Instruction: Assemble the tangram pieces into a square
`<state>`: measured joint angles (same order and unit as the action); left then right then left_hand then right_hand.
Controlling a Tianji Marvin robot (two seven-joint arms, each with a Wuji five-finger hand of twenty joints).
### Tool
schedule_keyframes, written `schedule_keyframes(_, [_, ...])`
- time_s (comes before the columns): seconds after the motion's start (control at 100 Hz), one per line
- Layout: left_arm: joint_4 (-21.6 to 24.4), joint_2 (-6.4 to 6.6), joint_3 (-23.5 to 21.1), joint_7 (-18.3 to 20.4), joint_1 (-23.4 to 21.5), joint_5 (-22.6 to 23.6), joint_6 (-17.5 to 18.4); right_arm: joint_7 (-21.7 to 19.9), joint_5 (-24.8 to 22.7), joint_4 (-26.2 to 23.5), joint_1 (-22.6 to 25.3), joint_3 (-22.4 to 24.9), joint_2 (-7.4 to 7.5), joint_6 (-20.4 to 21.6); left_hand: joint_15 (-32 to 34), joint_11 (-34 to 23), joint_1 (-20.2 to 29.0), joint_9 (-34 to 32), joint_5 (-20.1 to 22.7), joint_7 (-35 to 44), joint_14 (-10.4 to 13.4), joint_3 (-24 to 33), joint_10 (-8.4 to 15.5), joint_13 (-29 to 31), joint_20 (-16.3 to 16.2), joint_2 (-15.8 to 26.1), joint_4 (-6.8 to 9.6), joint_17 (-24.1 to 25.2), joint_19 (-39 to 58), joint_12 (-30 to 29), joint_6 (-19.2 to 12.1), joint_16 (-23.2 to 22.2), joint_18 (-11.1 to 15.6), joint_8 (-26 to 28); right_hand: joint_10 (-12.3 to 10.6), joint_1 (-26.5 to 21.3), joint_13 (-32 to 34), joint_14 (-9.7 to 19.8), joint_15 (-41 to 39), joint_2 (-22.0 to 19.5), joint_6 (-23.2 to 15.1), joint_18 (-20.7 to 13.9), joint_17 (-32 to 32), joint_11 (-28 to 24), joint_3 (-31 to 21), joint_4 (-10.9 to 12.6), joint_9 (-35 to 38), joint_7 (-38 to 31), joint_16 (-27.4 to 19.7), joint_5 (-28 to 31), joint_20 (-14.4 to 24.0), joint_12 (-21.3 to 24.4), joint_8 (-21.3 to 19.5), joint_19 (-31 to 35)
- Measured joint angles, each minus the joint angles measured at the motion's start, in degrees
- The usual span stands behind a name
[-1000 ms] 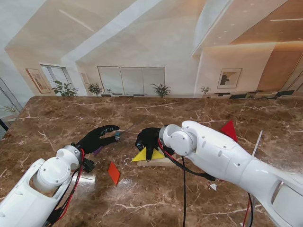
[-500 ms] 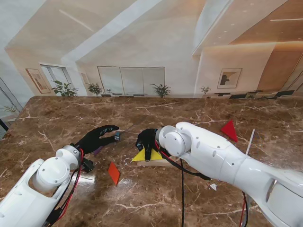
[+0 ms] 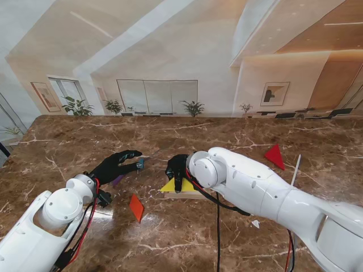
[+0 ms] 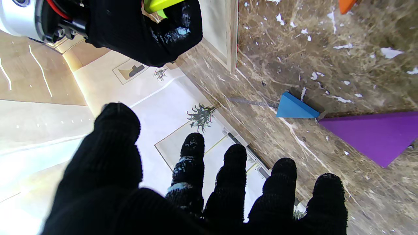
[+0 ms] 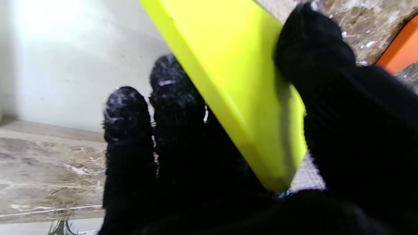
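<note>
Left hand (image 3: 116, 165) hasn't budged, fingers spread and holding nothing, blue piece (image 3: 140, 164) just off its fingertips. Right hand (image 3: 177, 168) still grips the yellow triangle (image 3: 176, 185) over the wooden board (image 3: 190, 194), shifted slightly leftward since earlier.

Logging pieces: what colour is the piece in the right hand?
Yellow piece, shown best in the right wrist view, held by the right hand.
</note>
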<state>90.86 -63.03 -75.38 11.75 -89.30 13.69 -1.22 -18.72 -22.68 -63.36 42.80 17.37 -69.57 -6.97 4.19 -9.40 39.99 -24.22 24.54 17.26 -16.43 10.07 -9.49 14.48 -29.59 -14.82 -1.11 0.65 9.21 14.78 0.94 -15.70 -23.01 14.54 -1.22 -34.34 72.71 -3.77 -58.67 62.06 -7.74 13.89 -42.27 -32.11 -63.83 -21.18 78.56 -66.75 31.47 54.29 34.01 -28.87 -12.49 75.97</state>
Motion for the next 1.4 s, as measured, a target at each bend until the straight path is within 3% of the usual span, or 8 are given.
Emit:
schedule_keyframes(0.49, [0.02,0.02,-0.17,0.02,-0.17,-0.12,0.11,-1.29,-2.17,-0.78,-0.05,-0.43,1.36,-1.27,0.0,0.37,0.0,0.0,0.0,-0.02,0.0,-0.02,0.0,0.0,-0.01,0.8,0.0,0.01,0.0,0.0,0.0,0.0,0.01,0.0,-0.02,0.0,0.0,0.0,0.22,0.0,0.0,-1.65,1.79,-0.01,0.0,-0.01,-0.02,0.0,0.0,0.0,-0.01,0.0,0.0,0.0])
schedule_keyframes(1.4, [0.02,0.02,-0.14,0.05,-0.29,-0.21,0.09,-1.86,-2.4,-0.33,0.05,-1.1,1.64,-2.46,0.0,0.37,0.0,0.0,0.01,-0.03,0.0,-0.46,0.0,0.0,-0.01,0.8,0.0,0.05,0.0,0.0,0.0,0.0,0.01,0.0,-0.63,0.62,-0.08,0.0,0.31,-1.48,-0.24,-2.08,3.29,-0.26,-0.02,-0.01,-1.49,-1.29,-0.02,-1.29,-0.01,-0.12,-0.13,0.28])
